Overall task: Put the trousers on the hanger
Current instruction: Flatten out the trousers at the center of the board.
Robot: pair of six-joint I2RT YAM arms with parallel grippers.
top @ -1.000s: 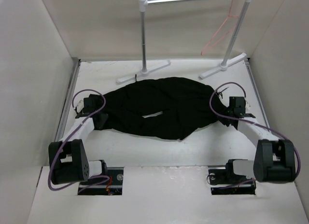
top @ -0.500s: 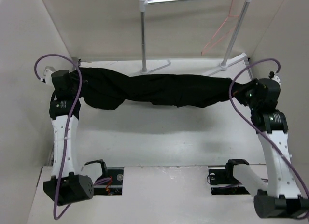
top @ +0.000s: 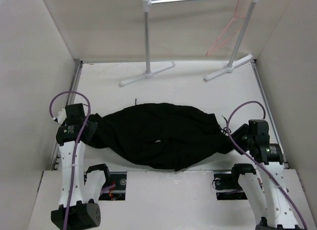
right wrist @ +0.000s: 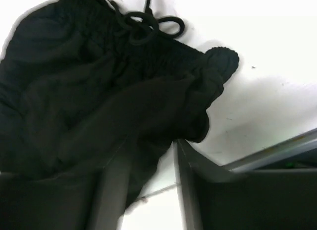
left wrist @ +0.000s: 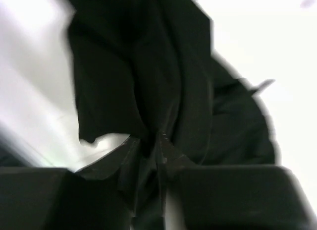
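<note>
Blur smears the left wrist view: the tips of the left gripper (left wrist: 158, 143) seem sunk in the trousers (left wrist: 124, 66), grip unreadable. On the hanger (top: 221, 37), the hook is too thin to trace.

The trousers (top: 158, 136) are being shown as plain black, unpatterned. The hanger (top: 225, 34) is being seen in pink-red. The rack (top: 147, 41) is being displayed in white and silver, the table (top: 198, 91) in white, the cables (top: 75, 158) in purple.
</note>
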